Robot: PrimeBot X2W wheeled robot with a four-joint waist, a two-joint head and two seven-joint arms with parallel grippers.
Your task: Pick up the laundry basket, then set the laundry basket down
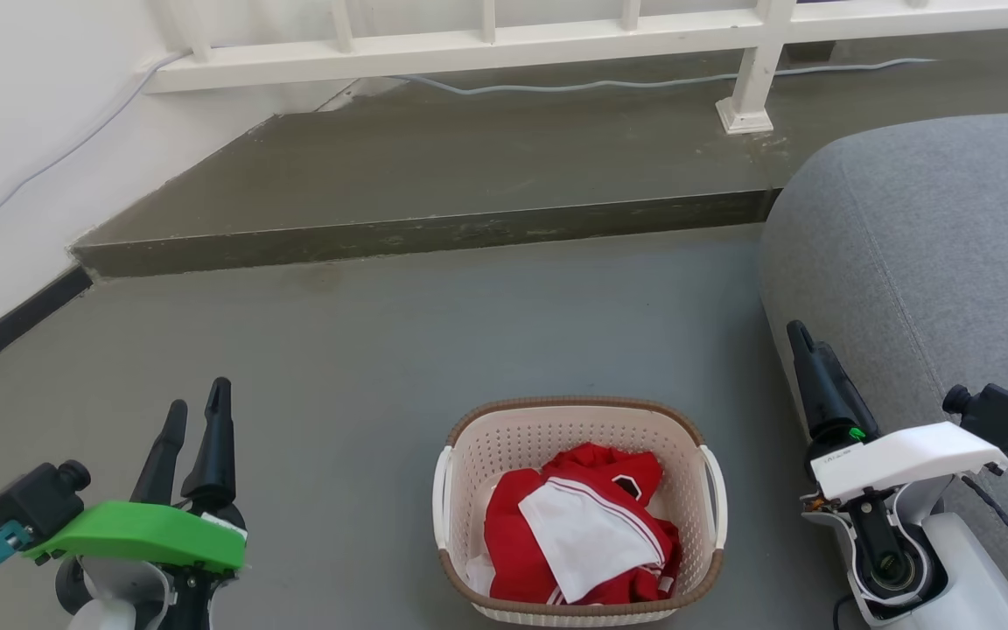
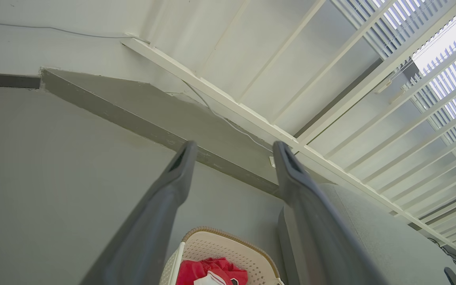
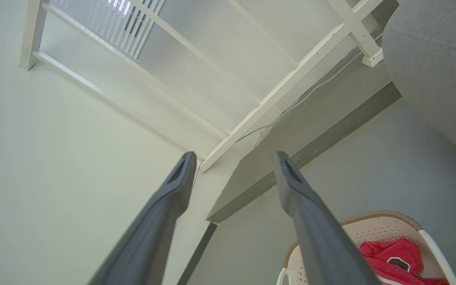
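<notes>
Head view: the laundry basket (image 1: 556, 437) stands on the floor (image 1: 338, 350) directly before us, between the left claw (image 1: 199, 395) and the right claw (image 1: 800, 339) and well apart from both. Each claw has its fingers apart and holds nothing, as the wrist views confirm. A red and white garment (image 1: 583, 525) lies loose inside the basket. We judge the basket light and fairly stiff, though its perforated walls may flex under a one-sided pull. We recommend one claw on each white side handle (image 1: 443, 494) and a level lift. The smooth plastic may slip, so close fully. A dark badge on the garment and a small label on the right claw housing are too small to read. Beside the basket rises a grey sofa (image 1: 924, 262). Beyond it are a raised step (image 1: 434, 175), a cable (image 1: 600, 85) and a white railing (image 1: 486, 35).
</notes>
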